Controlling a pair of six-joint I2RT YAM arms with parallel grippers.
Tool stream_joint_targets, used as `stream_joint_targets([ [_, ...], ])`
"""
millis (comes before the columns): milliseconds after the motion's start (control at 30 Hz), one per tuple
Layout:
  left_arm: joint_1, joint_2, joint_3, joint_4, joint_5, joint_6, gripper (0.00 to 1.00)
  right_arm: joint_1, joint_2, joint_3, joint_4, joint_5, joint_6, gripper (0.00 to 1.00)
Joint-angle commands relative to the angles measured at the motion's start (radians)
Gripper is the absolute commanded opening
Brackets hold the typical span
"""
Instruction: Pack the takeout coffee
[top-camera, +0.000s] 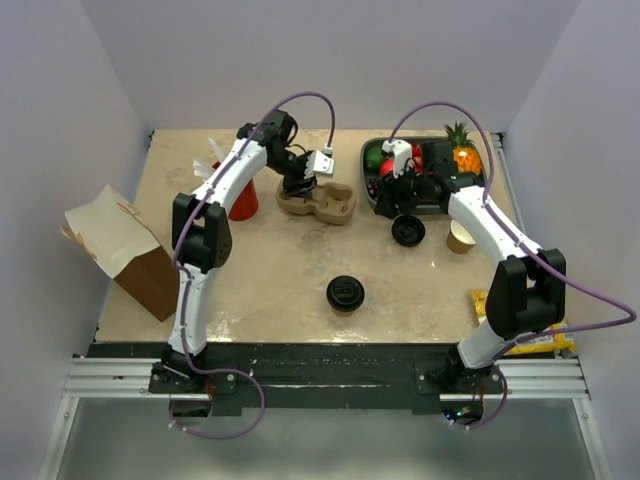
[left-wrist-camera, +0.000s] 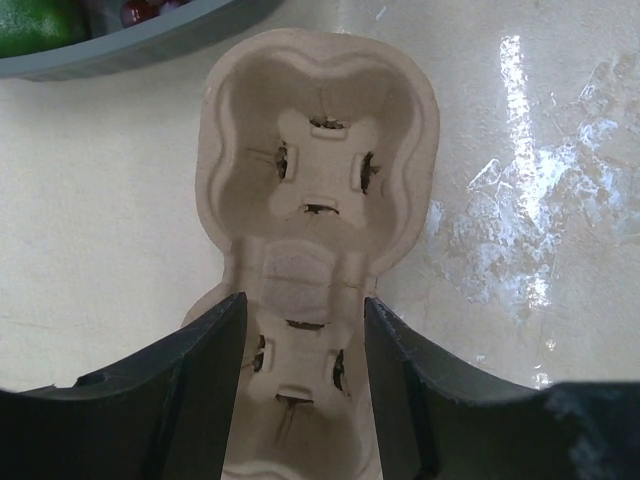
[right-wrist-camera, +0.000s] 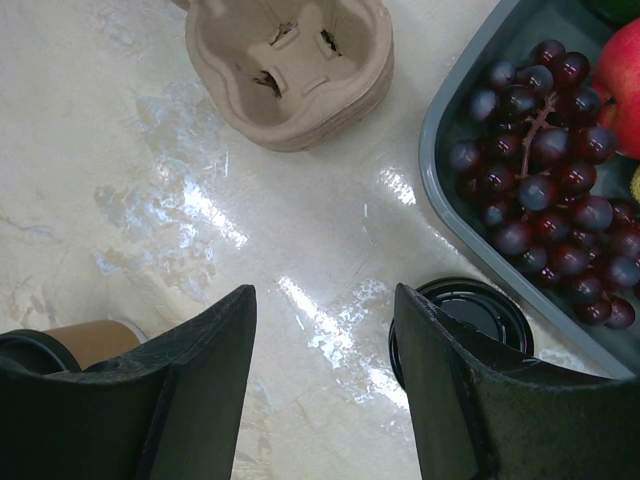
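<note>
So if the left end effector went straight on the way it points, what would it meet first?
Likely the pulp cup carrier; its waist sits between the left end effector's open fingers, depth unclear.

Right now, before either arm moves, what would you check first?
1. The takeout coffee is upright with its lid on: ok.
2. The cup carrier has both wells empty: ok.
3. The right end effector is open and empty: ok.
4. The left end effector is clear of the carrier: not ok, its fingers sit over one well.
5. How full the coffee is: cannot tell.
</note>
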Motion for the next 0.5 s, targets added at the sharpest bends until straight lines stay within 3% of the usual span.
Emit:
stream_joint_targets([
  [0,-0.003,0.027,0.043,0.032,0.046,0.026,0.55,-0.005,-0.036,0.004,-0.006,0.008,-0.01,0.6],
  [467,-0.003,0.082,0.089,0.063,0.042,-0.006,0.53,-0.005,-0.021,-0.007,-0.009,0.004,-0.004,0.6],
])
